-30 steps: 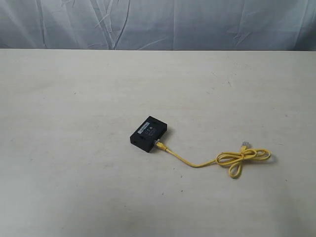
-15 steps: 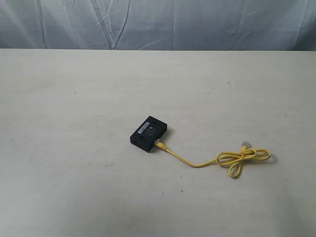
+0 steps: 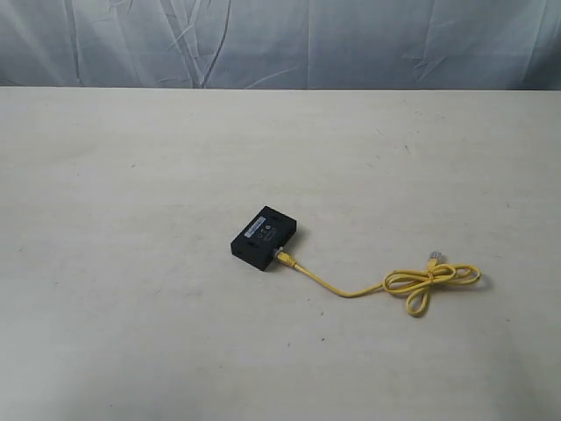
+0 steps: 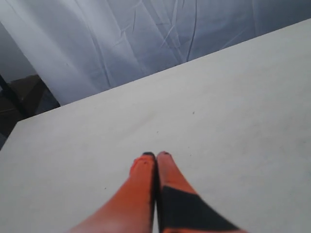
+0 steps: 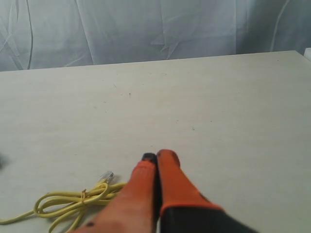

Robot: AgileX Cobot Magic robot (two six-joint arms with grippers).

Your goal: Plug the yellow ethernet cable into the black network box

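Observation:
The black network box [image 3: 264,238] lies flat near the middle of the table. One end of the yellow ethernet cable [image 3: 351,292] meets the box's near right corner, and the cord runs right into coiled loops [image 3: 431,282] with a clear plug [image 3: 434,257] lying free. Neither arm shows in the exterior view. In the left wrist view my left gripper [image 4: 156,155] is shut with nothing in it, over bare table. My right gripper [image 5: 157,156] is shut and empty too, with the cable loops [image 5: 73,203] and the free plug [image 5: 106,176] just beside it.
The pale table [image 3: 131,219] is backed by a grey-blue cloth curtain [image 3: 280,44]. In the left wrist view a table corner [image 4: 19,124] shows, with dark floor beyond it.

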